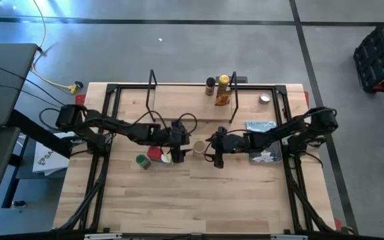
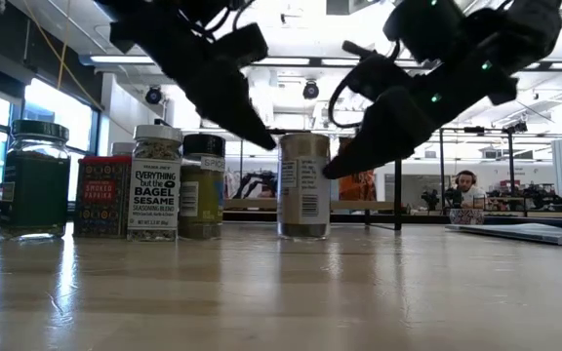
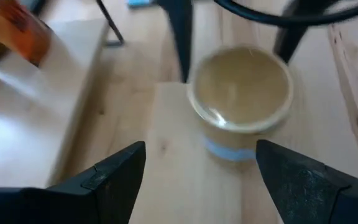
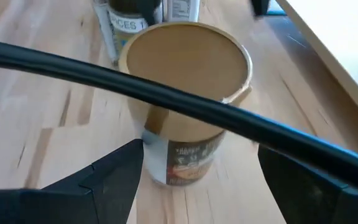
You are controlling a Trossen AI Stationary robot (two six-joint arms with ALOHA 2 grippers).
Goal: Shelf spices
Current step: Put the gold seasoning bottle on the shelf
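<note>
Tan-lidded jar [image 1: 199, 146] stands upright on the table [image 1: 179, 200] near its centre, just in front of the shelf [image 1: 179, 107]. Body is cylindrical with a pale printed label; the lid is flat and tan. It stands apart from both grippers, directly between them.

Left gripper [image 1: 181, 151] sits just left of the jar, fingers spread wide, holding nothing. Right gripper [image 1: 219, 155] sits just right of it, fingers likewise spread wide and empty. A black cable [image 4: 166, 93] crosses the right wrist view in front of the jar.

Left of the jar, close beside the left gripper, stands a cluster: a green-lidded jar [image 2: 34, 178], a red paprika tin [image 2: 103, 195], a white-lidded sesame seasoning jar [image 2: 154, 181] and a black-lidded jar [image 2: 203, 185].

On the shelf plank, towards its right end, stand a dark jar [image 1: 210, 85], a yellow-capped jar [image 1: 224, 81] and an orange packet [image 1: 222, 99].

A silver disc [image 1: 265, 99] lies on the table right of the shelf; a grey-blue booklet [image 1: 261, 125] lies nearer, under the right arm
</note>
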